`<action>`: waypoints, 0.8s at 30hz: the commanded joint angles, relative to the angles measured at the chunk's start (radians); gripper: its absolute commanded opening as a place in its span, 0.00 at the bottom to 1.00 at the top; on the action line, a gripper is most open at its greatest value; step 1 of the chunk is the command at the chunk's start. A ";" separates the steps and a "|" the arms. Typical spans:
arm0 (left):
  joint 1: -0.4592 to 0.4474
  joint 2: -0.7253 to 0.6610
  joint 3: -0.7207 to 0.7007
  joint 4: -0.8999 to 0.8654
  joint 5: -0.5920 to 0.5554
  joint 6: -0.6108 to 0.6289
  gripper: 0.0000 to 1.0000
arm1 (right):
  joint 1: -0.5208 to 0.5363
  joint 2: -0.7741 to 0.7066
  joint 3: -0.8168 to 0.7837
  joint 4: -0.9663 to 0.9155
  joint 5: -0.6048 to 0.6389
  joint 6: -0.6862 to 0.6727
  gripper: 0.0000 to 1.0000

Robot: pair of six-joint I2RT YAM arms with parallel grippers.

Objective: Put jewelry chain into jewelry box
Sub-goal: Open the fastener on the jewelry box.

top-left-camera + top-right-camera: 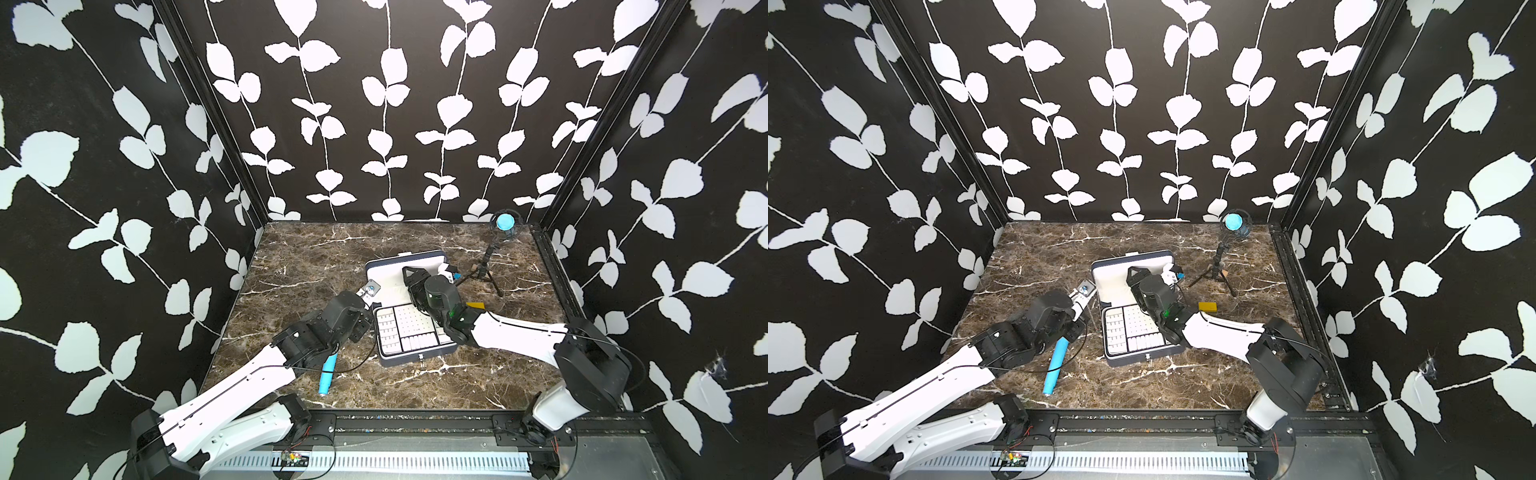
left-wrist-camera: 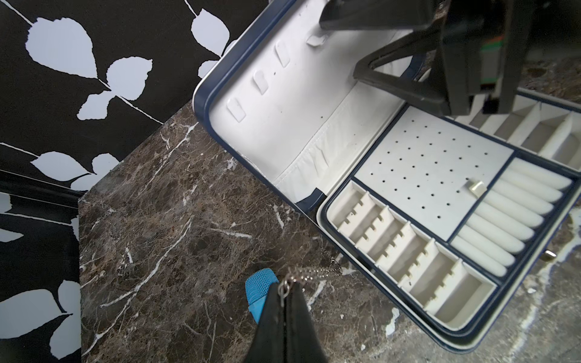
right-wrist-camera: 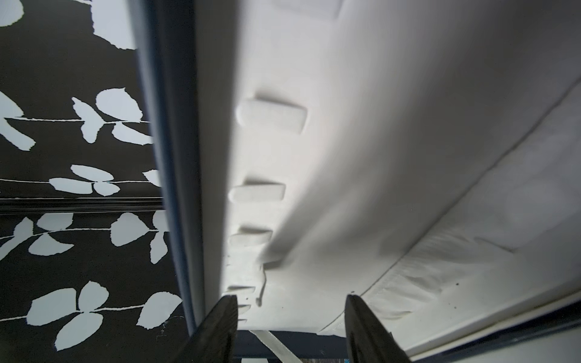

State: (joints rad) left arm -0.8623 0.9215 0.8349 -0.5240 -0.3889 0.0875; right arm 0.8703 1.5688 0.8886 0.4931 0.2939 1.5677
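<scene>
The jewelry box (image 1: 415,359) lies open mid-table, its white-lined lid (image 1: 386,270) tipped back and its gridded tray (image 2: 434,163) exposed. My left gripper (image 2: 286,290) is shut on one end of the jewelry chain (image 2: 317,272). The silvery links trail over the marble beside the tray's edge, outside the box. In both top views that gripper (image 1: 369,291) (image 1: 1082,291) sits just left of the lid. My right gripper (image 3: 289,297) is open and empty, its fingers in front of the lid's lining (image 3: 377,157), one near the lid's rim. The chain is too thin to show in the top views.
A blue cylinder (image 1: 327,374) lies on the marble under the left arm, with its end (image 2: 261,289) behind the left fingers. A small yellow block (image 1: 1207,306) sits right of the box. A black tripod (image 1: 484,268) with a blue-capped head stands at the back right.
</scene>
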 commanded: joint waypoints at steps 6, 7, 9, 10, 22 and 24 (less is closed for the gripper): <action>0.003 -0.024 0.005 0.005 0.001 -0.001 0.01 | 0.006 -0.083 -0.016 -0.032 -0.031 -0.124 0.61; 0.003 -0.027 0.013 -0.006 0.000 -0.002 0.01 | 0.004 -0.111 -0.021 -0.046 -0.049 -0.175 0.62; 0.003 -0.038 0.037 -0.036 -0.002 -0.002 0.01 | 0.000 -0.182 -0.026 -0.115 -0.098 -0.325 0.65; 0.003 -0.046 0.049 -0.054 -0.006 -0.003 0.01 | 0.001 -0.226 -0.025 -0.162 -0.118 -0.433 0.66; 0.003 -0.079 0.311 -0.254 0.021 0.046 0.00 | 0.012 -0.535 -0.075 -0.423 -0.326 -1.416 0.66; 0.003 -0.069 0.365 -0.282 0.049 0.071 0.00 | 0.016 -0.536 -0.087 -0.385 -0.362 -1.461 0.65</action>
State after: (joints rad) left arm -0.8623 0.8509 1.1313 -0.7292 -0.3756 0.1158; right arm 0.8742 1.0386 0.8185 0.0986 0.0200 0.3229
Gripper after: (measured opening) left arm 0.049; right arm 0.648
